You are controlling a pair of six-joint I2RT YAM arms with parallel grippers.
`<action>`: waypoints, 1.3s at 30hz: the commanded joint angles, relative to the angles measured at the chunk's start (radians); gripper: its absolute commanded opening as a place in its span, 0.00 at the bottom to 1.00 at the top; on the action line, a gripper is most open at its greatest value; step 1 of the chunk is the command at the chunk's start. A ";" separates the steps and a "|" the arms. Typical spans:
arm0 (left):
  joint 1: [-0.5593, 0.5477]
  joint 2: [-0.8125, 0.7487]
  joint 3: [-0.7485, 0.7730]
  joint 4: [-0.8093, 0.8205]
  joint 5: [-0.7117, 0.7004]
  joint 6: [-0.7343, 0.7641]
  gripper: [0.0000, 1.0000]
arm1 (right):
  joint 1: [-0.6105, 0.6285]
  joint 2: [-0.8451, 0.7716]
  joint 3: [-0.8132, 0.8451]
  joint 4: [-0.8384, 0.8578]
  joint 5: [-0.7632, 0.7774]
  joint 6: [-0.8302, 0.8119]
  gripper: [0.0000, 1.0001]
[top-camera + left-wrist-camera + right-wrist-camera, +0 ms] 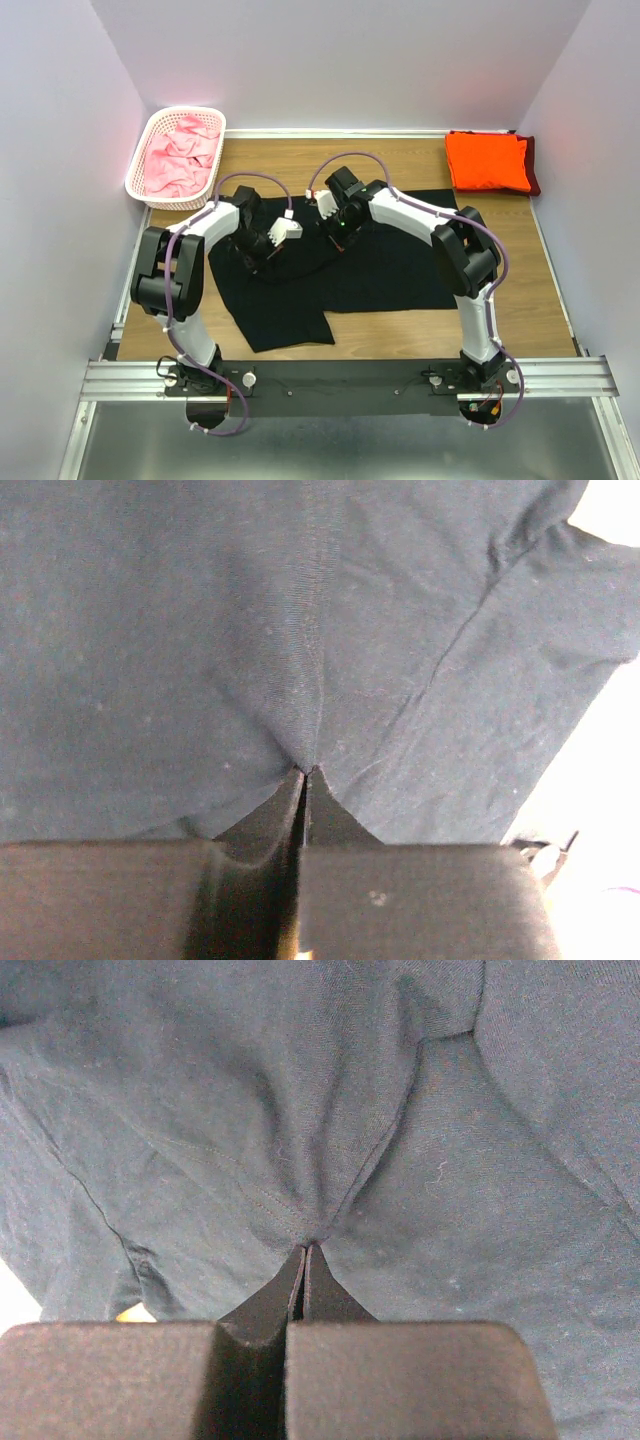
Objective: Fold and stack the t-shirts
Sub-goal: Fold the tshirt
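Note:
The black t-shirt (385, 265) lies spread on the wooden table, and its cloth fills the left wrist view (300, 630) and the right wrist view (330, 1110). My left gripper (258, 250) is shut on a pinched fold of it (305, 770). My right gripper (335, 225) is shut on another fold near a seam (306, 1247). A folded orange t-shirt (487, 160) lies on a dark maroon one (533, 170) at the back right. Pink t-shirts (180, 157) fill the basket.
The white lattice basket (143, 150) stands at the back left corner. White walls close in the table (560, 300) on the left, back and right. A metal rail (350, 375) carries both arm bases at the near edge.

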 commanded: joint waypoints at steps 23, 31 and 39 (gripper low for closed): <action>0.116 0.066 0.203 0.302 -0.227 -0.243 0.33 | -0.450 -0.047 0.066 -0.134 0.128 -0.205 0.48; 0.130 0.195 0.236 0.377 -0.339 -0.269 0.22 | -0.495 0.096 0.147 -0.129 0.171 -0.248 0.48; 0.190 0.402 0.481 0.357 -0.341 -0.265 0.17 | -0.506 0.312 0.377 -0.117 0.214 -0.249 0.48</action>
